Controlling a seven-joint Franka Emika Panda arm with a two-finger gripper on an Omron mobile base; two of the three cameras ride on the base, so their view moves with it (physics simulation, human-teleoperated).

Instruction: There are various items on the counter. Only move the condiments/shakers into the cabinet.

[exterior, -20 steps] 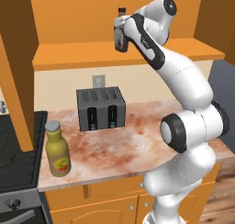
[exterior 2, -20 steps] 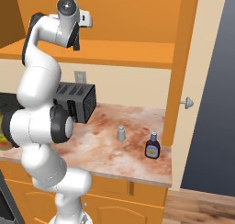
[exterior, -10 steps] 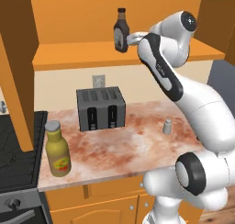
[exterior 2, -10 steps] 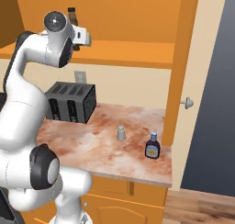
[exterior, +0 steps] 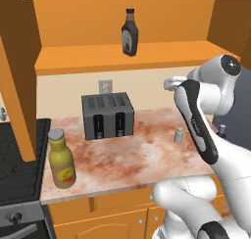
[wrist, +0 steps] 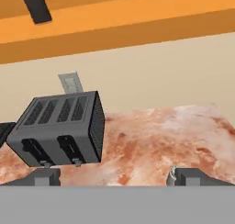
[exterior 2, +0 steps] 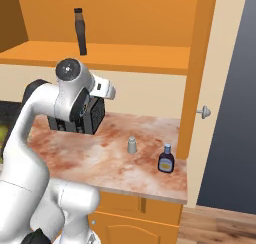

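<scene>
The dark brown squeeze bottle (exterior: 129, 32) (exterior 2: 80, 31) stands upright on the orange cabinet shelf (exterior: 98, 57), free of my hand. On the mottled counter (exterior: 137, 155) the tiny grey shaker (exterior: 179, 134) (exterior 2: 131, 145) stands right of the toaster, and the small blue-purple bottle (exterior 2: 166, 159) sits near the right end, half hidden behind my arm (exterior: 221, 130). My gripper (wrist: 117, 178) hangs below the shelf, above the counter, open and empty, facing the dark grey toaster (wrist: 59, 129).
A yellow-green bottle (exterior: 61, 158) stands at the counter's front left beside the black stove (exterior: 14, 164). A wall outlet (exterior: 104, 86) sits behind the toaster (exterior: 108, 116). An orange cabinet side panel (exterior 2: 192, 73) bounds the counter on the right.
The gripper let go of the brown bottle, which stays on the shelf. The arm has drawn back from the cabinet and come down toward the counter.
</scene>
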